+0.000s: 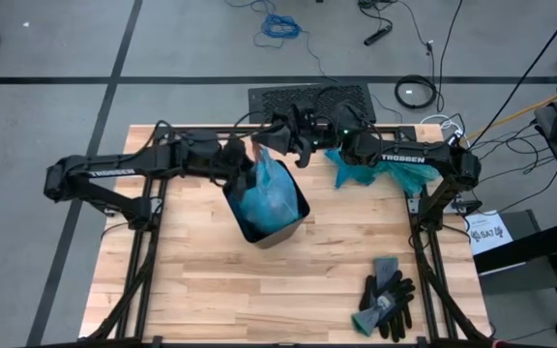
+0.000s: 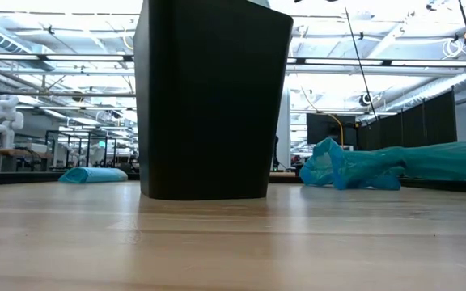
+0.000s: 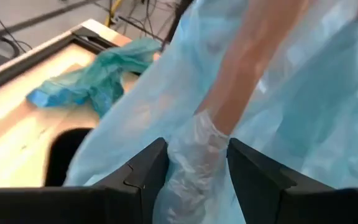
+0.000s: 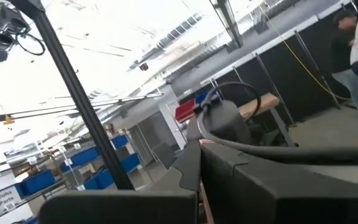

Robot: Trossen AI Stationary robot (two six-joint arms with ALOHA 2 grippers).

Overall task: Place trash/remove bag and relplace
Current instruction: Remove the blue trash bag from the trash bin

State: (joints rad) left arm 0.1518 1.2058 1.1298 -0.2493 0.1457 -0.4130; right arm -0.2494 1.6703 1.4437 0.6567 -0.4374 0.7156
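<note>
Nearest the front edge of the desk (image 1: 211,300), well away from the black bin (image 1: 271,224), a pair of black-and-grey gloves (image 1: 387,298) is lying untouched. At the bin itself the left gripper (image 1: 243,155) is hovering just over the rim, its fingers (image 3: 143,180) part open around a gathered twist of the pale-blue bag (image 3: 197,162) — the liner is standing up out of the bin rather than sitting flat inside. Beyond the bin, the right gripper (image 1: 293,147) is pointing up and away from it, apparently closed on the bag's reddish drawstring. Farther still from the bin, a teal-green bag (image 1: 380,172) is lying bunched under the right arm.

The step in hand looks to be lifting the liner out. Doing it well probably means getting a pinch on the gathered neck and drawing straight up — a sideways pull could tip the bin. No trash is showing through the plastic clearly enough to tell.
</note>
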